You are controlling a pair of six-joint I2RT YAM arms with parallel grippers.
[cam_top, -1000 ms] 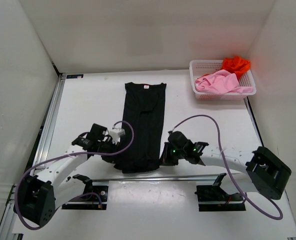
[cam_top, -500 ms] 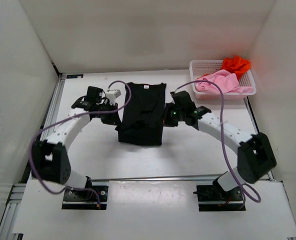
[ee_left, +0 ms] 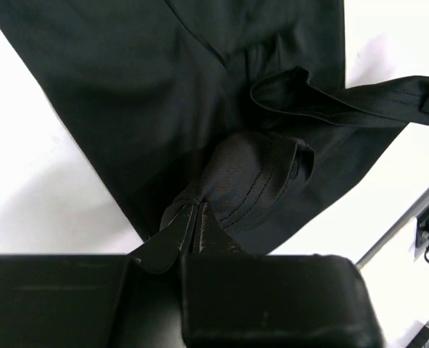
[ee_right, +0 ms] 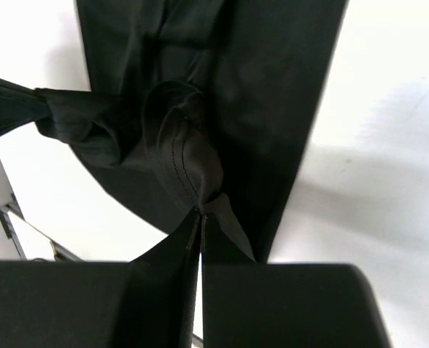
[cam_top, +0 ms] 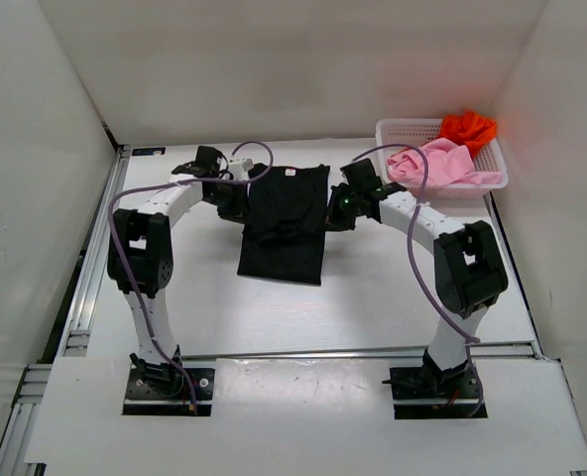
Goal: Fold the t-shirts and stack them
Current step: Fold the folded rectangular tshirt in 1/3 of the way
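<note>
The black t-shirt (cam_top: 284, 223) lies folded over itself in the middle of the table, its bottom hem pulled up toward the collar. My left gripper (cam_top: 242, 203) is shut on the hem's left corner (ee_left: 251, 181). My right gripper (cam_top: 333, 210) is shut on the hem's right corner (ee_right: 178, 156). Both arms reach far across the table, one on each side of the shirt. The light pink t-shirt (cam_top: 434, 162) and the orange-red t-shirt (cam_top: 468, 127) lie bunched in the white basket (cam_top: 393, 183).
The white mesh basket stands at the back right, close to the right arm's elbow. White walls (cam_top: 36, 198) close the table on three sides. A metal rail (cam_top: 95, 258) runs along the left edge. Purple cables (cam_top: 412, 238) loop over both arms.
Both grippers carried the black shirt's bottom hem from the near edge up toward the collar. The shirt went from lying full length to being doubled over. Both arms stretched far forward.
</note>
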